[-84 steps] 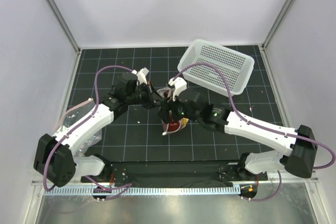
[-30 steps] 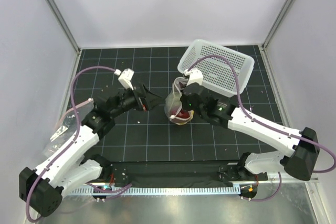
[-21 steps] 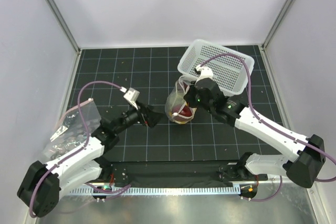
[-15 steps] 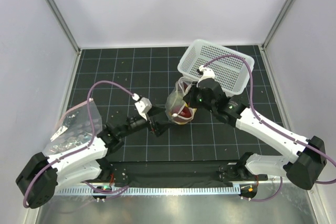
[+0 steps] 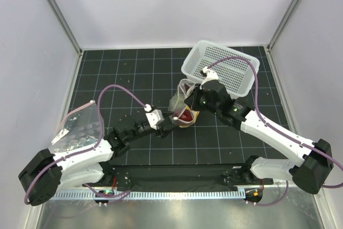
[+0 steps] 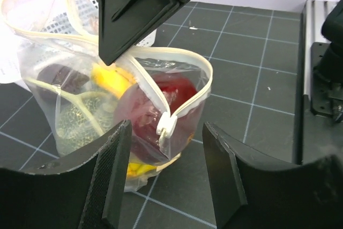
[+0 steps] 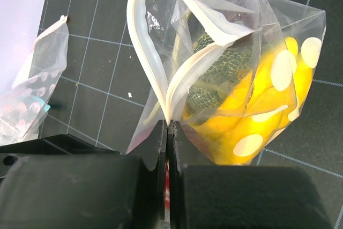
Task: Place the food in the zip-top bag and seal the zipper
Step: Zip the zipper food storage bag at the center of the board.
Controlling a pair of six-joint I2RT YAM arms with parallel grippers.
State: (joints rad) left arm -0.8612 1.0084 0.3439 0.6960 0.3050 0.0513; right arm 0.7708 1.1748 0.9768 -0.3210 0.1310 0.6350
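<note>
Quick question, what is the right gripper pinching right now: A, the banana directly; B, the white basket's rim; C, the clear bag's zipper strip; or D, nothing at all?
C: in the right wrist view the right gripper is shut on the pale zipper at the mouth of the zip-top bag.

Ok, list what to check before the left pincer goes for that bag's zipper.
1. Food in the bag: ok; the banana, melon and dark-red fruit show through the plastic.
2. Hold by the right pincer: ok, shut on the zipper strip.
3. Seal: not ok, the mouth gapes open.
4. Readiness of the left pincer: ok, jaws apart, the white tab ahead between them.
5. Contact of left pincer with bag: cannot tell.
</note>
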